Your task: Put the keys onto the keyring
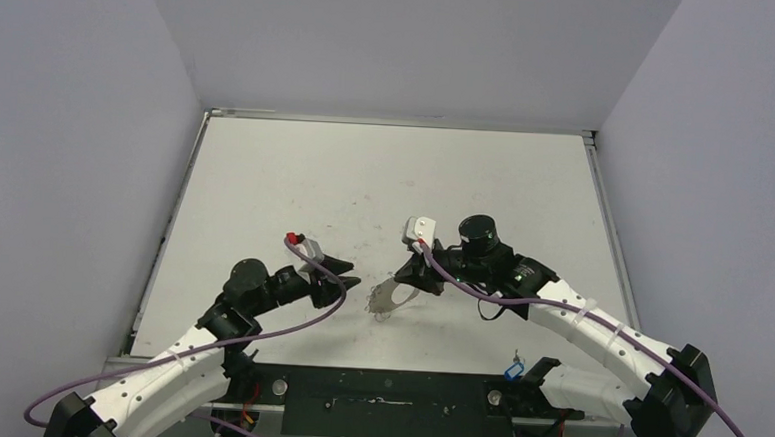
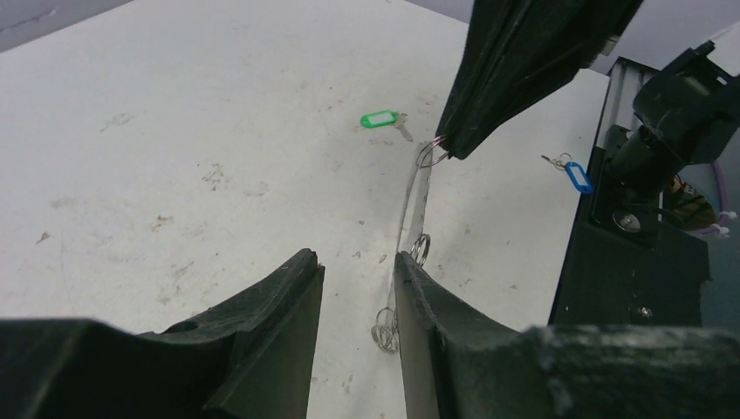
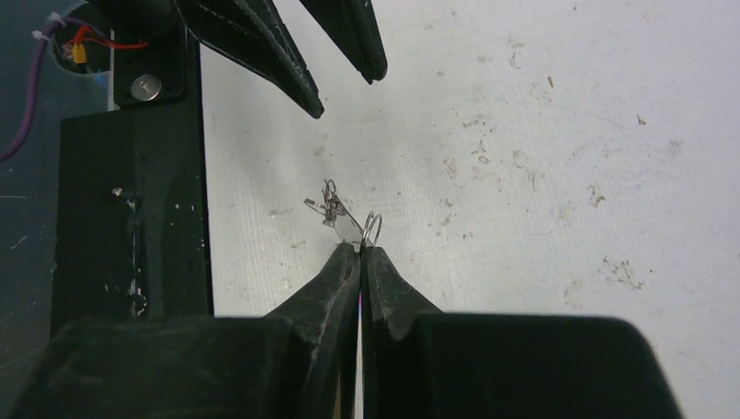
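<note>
keyring (image 2: 412, 209) looks like a thin, light, flat plate with small wire loops, slippery; i'd pinch the bare rim. right gripper (image 3: 359, 249) is clamped on one end, holding it tilted. left gripper (image 2: 356, 257) is narrow and empty, just beside the low end. green key (image 2: 378, 119) and blue key (image 2: 576, 177) lie loose on the tabletop (image 2: 174, 131).

Note right gripper (image 3: 359, 251) pinched tight on keyring (image 3: 347, 227), flat plate running from tips to a knot of small loops. Find left gripper (image 3: 347, 94) beyond keyring, 2 fingers apart. Find black plate (image 3: 131, 218) left of keyring.
</note>
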